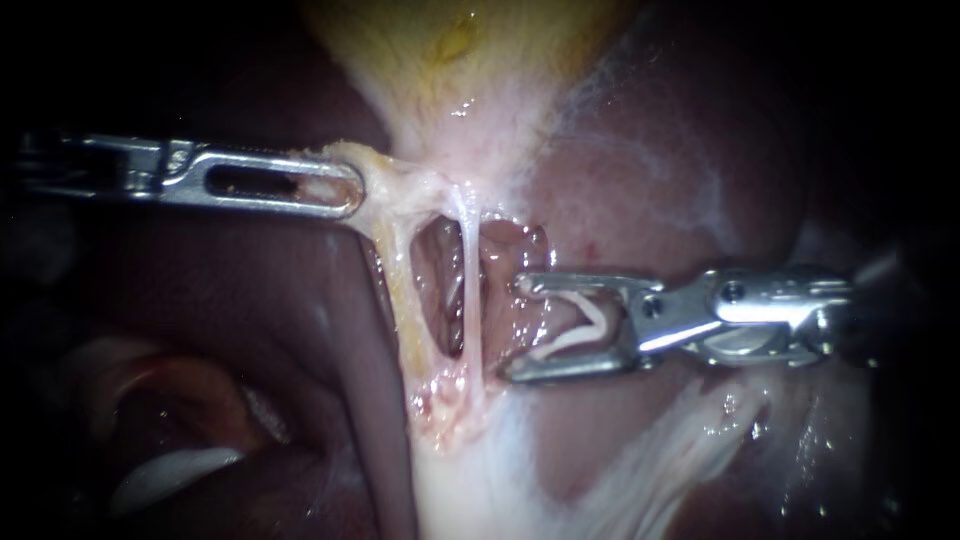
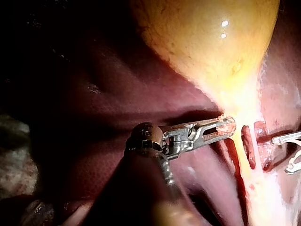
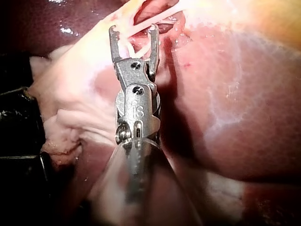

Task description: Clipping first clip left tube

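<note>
Two strands run down from the yellow gallbladder (image 1: 450, 40) with a window between them: a thicker yellowish left tube (image 1: 388, 265) and a thin white tube (image 1: 470, 280). My left instrument (image 1: 350, 190) comes in level, and its slotted jaws are shut on the pale tissue at the gallbladder's neck, pulling it leftward; the left wrist view shows the same hold (image 2: 228, 127). My right instrument (image 1: 515, 325) stands just right of the thin tube, its jaws wide apart and holding an open white clip (image 1: 585, 325). No tube lies between those jaws.
Dark red liver (image 1: 250, 290) surrounds the strands on both sides. Whitish membrane (image 1: 600, 470) spreads below the right instrument. In the right wrist view, the jaws (image 3: 134, 29) point at the strands, and a dark object (image 3: 19, 127) sits beside the shaft.
</note>
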{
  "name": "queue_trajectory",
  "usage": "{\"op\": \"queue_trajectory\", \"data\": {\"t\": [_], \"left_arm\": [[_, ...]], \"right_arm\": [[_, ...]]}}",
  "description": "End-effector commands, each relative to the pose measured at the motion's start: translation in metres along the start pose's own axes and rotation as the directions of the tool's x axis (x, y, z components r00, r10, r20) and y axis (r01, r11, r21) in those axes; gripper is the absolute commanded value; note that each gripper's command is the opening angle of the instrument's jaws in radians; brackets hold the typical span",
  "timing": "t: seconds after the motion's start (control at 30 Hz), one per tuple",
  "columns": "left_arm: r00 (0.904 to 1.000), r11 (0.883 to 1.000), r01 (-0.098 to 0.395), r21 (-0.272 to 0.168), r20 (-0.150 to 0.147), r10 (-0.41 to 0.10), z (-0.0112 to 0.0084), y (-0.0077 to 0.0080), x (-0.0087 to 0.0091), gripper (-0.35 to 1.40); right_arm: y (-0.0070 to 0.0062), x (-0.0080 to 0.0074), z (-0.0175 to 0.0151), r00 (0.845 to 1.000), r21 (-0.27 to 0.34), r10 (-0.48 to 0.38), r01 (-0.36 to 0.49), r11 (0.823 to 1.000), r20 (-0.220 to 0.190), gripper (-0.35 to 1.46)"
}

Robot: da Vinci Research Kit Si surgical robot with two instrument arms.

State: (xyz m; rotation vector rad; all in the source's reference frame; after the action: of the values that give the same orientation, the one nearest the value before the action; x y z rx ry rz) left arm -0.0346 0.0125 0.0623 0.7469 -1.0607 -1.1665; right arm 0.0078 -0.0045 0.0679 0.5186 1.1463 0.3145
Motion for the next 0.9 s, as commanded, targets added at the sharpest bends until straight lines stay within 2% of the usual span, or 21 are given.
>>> {"op": "queue_trajectory", "data": {"t": [0.03,0.33,0.67,0.9], "left_arm": [[1.0,1.0,0.0,0.0,0.0,0.0,0.0,0.0,0.0,-0.35],[1.0,1.0,0.001,-0.002,0.001,-0.001,0.0002,-0.0002,0.0,-0.35],[1.0,1.0,0.001,-0.003,0.002,-0.001,0.0002,-0.0004,0.0001,-0.35],[1.0,1.0,0.001,-0.007,0.005,-0.001,0.0004,-0.0006,0.0001,-0.35]], "right_arm": [[-0.0001,-0.0002,0.0005,1.0,0.005,0.004,-0.004,1.0,0.0,0.49],[0.0003,-0.0013,0.0043,0.999,0.043,0.043,-0.043,0.998,0.001,0.47],[0.0012,-0.0024,0.0069,0.998,0.036,0.058,-0.058,0.998,0.003,0.47],[0.0014,-0.0031,0.0092,0.998,0.043,0.067,-0.067,0.997,0.005,0.46]]}}
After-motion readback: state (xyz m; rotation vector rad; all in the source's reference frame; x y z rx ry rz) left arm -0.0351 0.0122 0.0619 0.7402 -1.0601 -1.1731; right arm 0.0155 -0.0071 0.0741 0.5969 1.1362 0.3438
